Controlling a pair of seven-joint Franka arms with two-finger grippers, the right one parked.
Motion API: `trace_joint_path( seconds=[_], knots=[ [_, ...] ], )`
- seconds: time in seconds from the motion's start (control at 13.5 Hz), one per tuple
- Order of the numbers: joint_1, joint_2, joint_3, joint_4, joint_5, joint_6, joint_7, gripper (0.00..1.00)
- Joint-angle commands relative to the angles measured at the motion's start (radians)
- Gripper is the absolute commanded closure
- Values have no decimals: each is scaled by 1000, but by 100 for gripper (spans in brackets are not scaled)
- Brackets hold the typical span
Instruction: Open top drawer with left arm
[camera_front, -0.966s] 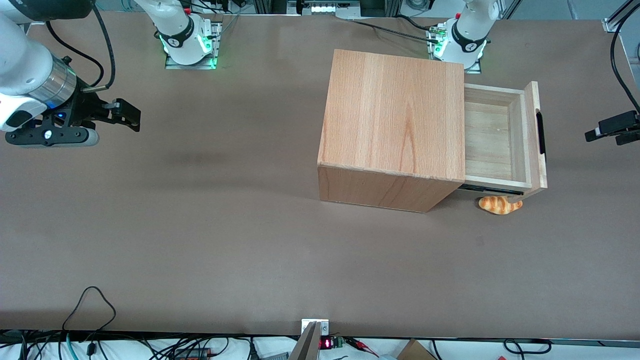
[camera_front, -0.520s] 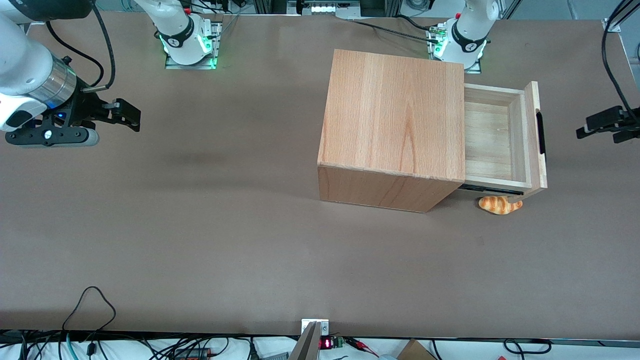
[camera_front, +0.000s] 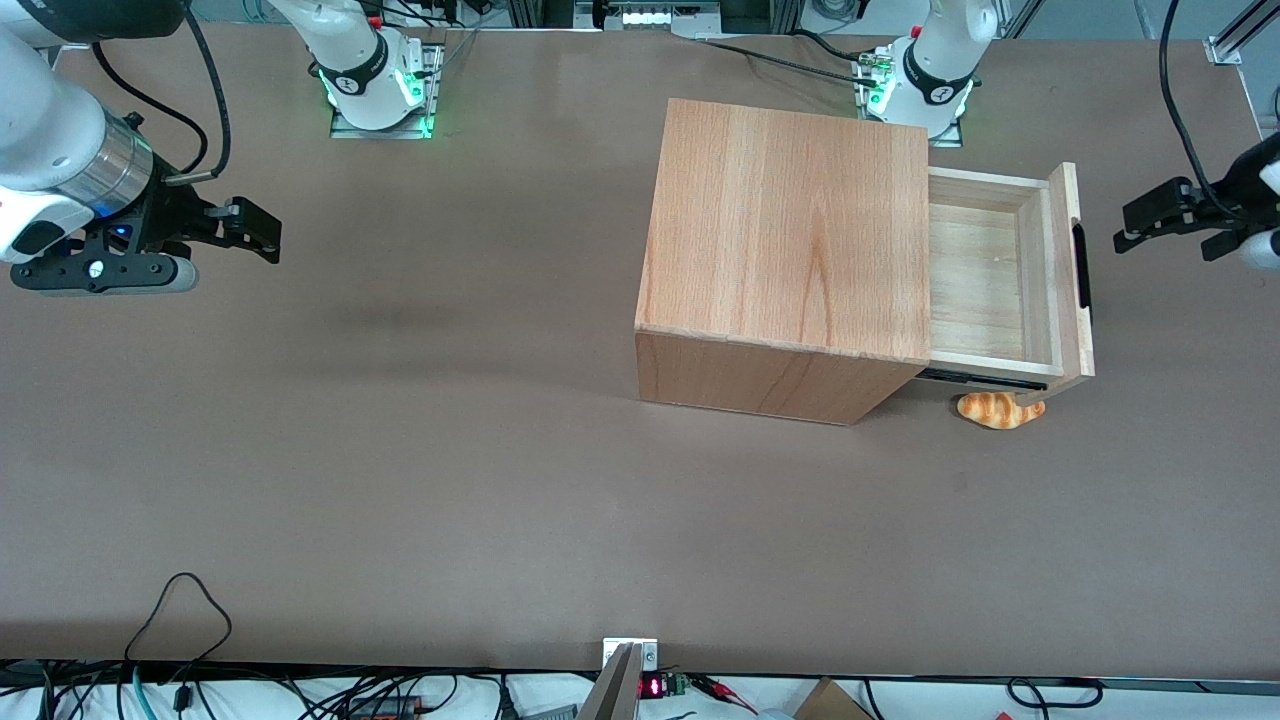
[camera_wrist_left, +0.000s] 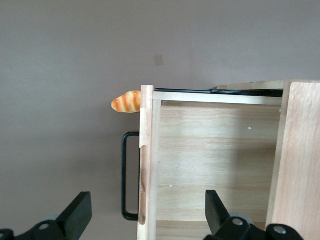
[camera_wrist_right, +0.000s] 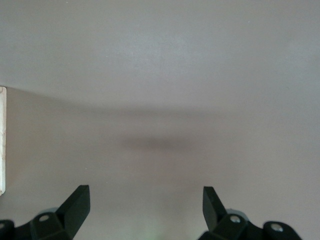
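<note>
The top drawer (camera_front: 985, 275) stands pulled out of the wooden cabinet (camera_front: 790, 240), its pale plank interior showing and nothing in it. A black handle (camera_front: 1081, 265) sits on its front panel (camera_front: 1072, 280). My left arm's gripper (camera_front: 1140, 225) hovers open in front of that panel, apart from it, holding nothing. The left wrist view looks down on the drawer (camera_wrist_left: 215, 150) and its handle (camera_wrist_left: 125, 175). There the gripper (camera_wrist_left: 146, 210) has its fingers (camera_wrist_left: 80, 212) spread wide, one over the table and one over the drawer's interior.
A small orange croissant-shaped toy (camera_front: 995, 409) lies on the brown table (camera_front: 450, 450) under the drawer's corner nearest the front camera; the wrist view shows the toy (camera_wrist_left: 127, 101) beside the front panel. The cabinet's top (camera_wrist_left: 297, 160) borders the drawer.
My gripper has moved in from the working arm's end of the table toward the drawer's front panel. The drawer has not moved.
</note>
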Motion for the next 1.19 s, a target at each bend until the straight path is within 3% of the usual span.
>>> trace_joint_path(
  seconds=[0.0,1.11],
  knots=[
    [-71,-39,56,-8,50,-14,-21,0],
    [-59,-42,48,36,39,-31,-78,0]
  ],
)
